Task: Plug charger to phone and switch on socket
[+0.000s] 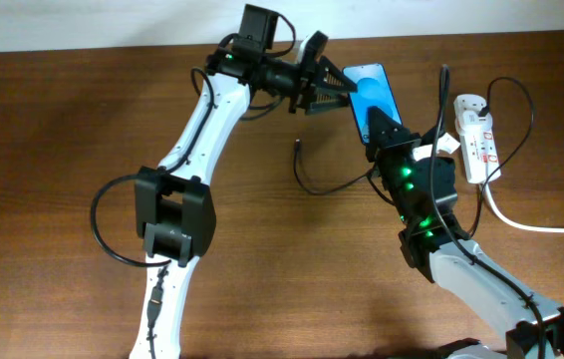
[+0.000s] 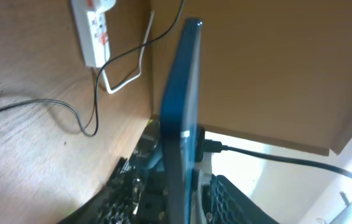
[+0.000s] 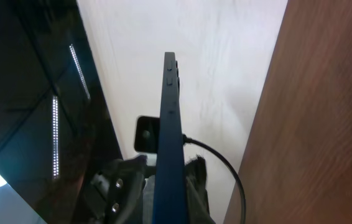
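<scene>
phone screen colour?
The phone screen is bright blue; the overhead view shows it best.

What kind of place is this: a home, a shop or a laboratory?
Probably a robotics laboratory or test bench: a left arm and a right arm stand at a wooden table, holding a phone near a white power strip and a thin black cable.

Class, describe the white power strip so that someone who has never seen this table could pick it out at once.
Look at the brown wooden table and go to its right side, toward the back. There the socket lies flat, a long white strip. Unlike the blue-screened phone held up beside it, it has red-marked switches and a thick white cord trailing off right.
</scene>
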Robot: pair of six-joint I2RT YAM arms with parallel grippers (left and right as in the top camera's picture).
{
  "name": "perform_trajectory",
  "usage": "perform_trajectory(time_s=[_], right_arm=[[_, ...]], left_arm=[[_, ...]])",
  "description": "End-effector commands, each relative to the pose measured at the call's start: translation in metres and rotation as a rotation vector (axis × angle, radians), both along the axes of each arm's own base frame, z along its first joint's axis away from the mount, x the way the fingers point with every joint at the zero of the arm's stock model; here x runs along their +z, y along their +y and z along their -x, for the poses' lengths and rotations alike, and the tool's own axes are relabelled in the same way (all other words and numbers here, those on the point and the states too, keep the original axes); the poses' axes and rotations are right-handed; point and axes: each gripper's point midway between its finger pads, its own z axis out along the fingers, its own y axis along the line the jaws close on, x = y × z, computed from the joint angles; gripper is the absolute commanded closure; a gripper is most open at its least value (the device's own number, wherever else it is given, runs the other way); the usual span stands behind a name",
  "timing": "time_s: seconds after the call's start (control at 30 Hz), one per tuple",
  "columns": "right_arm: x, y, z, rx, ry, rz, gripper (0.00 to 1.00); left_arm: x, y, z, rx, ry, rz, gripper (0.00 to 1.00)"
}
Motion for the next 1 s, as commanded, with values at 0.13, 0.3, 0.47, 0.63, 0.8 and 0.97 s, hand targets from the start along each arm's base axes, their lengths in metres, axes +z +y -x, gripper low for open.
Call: perform_trajectory(time_s=[0.13,0.3,0.47,0.63,0.8,0.97], right_arm=[[0.016,0.019,-0.001,0.034,-0.033,-0.002,0.96],[0.019,0.019,-0.002,0.032,-0.039,-0.005,0.96],[0.025,0.020,-0.003,0.038,-0.050,-0.008,0.96],[0.022,0.024,-0.002,0.060,-0.039,-0.005,0.96],[0.021,0.024,-0.002,0.064,-0.035,-0.004,0.96],[0.021,0.024,-0.002,0.064,-0.035,-0.004,0.95]], left_arm=[[0.023,-0.013,0.007,-0.008,-0.002,0.022,0.71],[0.022,-0.026,0.016,-0.031,-0.003,0.019,0.74],[0.020,-0.033,0.019,-0.029,-0.014,0.009,0.77],[0.019,-0.034,0.016,-0.014,-0.008,-0.004,0.78],[0.017,-0.034,0.013,0.005,-0.006,-0.018,0.95],[0.018,-0.035,0.009,0.026,0.011,-0.024,1.00]])
